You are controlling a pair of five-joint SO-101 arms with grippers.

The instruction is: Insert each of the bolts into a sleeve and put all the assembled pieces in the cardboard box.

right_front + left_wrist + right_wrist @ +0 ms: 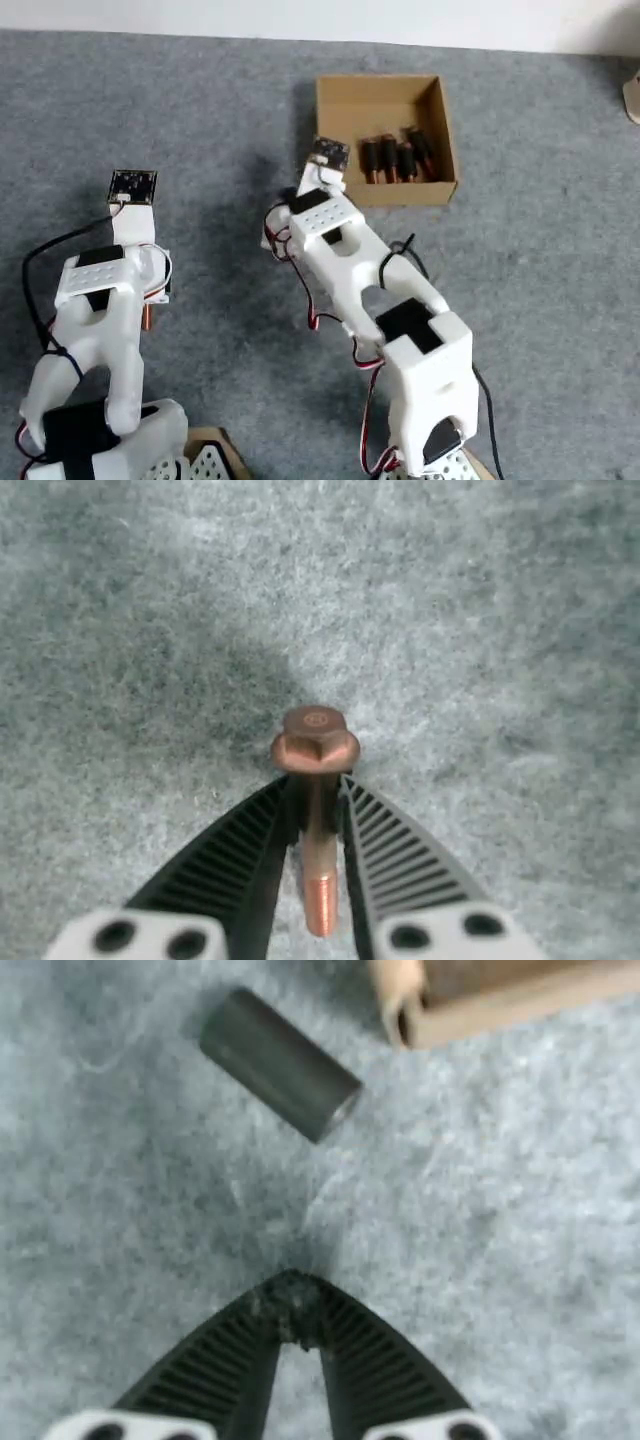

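A copper bolt [315,745] with a hex flange head is held above the grey carpet, its shank clamped between the black fingers of my left gripper [316,785], which is shut on it. A black sleeve [280,1063] lies on its side on the carpet, a short way ahead of my right gripper [292,1310]. That gripper is shut, its tips touching with nothing between them. Close beside the sleeve is a corner of the cardboard box [480,1000]. In the high view the cardboard box [335,92] holds several assembled pieces [398,157].
The left arm [105,290] stands at the left over bare carpet. The right arm [340,240] stretches from the front centre to the box's near left corner. A small copper-coloured piece [147,317] shows beside the left arm. Open carpet lies right of the box.
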